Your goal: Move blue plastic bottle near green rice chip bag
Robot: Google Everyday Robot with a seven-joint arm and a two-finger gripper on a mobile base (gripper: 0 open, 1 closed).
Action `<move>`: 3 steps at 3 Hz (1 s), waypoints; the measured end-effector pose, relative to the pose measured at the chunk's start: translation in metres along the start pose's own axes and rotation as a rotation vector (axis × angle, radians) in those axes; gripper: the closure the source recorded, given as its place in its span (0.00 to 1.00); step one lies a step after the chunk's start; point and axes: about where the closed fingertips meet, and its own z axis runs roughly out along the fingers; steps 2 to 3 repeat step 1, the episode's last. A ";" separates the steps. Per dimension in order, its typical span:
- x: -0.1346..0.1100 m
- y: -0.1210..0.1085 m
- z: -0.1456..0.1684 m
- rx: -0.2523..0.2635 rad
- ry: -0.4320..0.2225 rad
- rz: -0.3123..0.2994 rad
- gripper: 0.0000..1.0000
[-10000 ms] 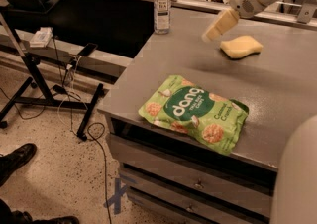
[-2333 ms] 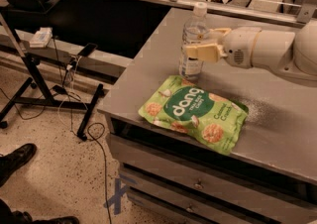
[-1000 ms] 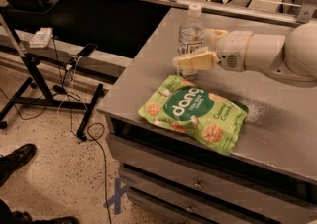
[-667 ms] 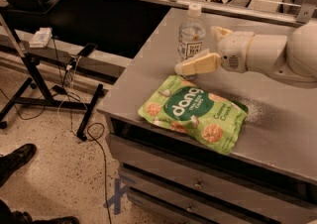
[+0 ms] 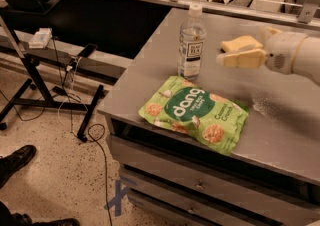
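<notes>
The blue plastic bottle [image 5: 191, 42], clear with a white cap and a dark label, stands upright on the grey table [image 5: 290, 120]. It is just behind the upper edge of the green rice chip bag [image 5: 195, 112], which lies flat near the table's front edge. My gripper [image 5: 231, 57] is to the right of the bottle, clear of it, open and empty, with its cream fingers [image 5: 245, 60] pointing left toward the bottle.
A yellow sponge [image 5: 241, 43] lies on the table just behind my gripper. Drawers [image 5: 200, 185] sit under the table front. On the floor at left are a black stand [image 5: 30, 70], cables and a person's shoe [image 5: 15, 160].
My gripper carried the bottle from the table's back corner to a spot beside the bag, let go of it and drew back to the right. The bottle now stands on its own.
</notes>
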 end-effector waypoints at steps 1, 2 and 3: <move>-0.006 -0.060 -0.039 0.161 -0.022 0.034 0.00; -0.006 -0.060 -0.039 0.161 -0.022 0.034 0.00; -0.006 -0.060 -0.039 0.161 -0.022 0.034 0.00</move>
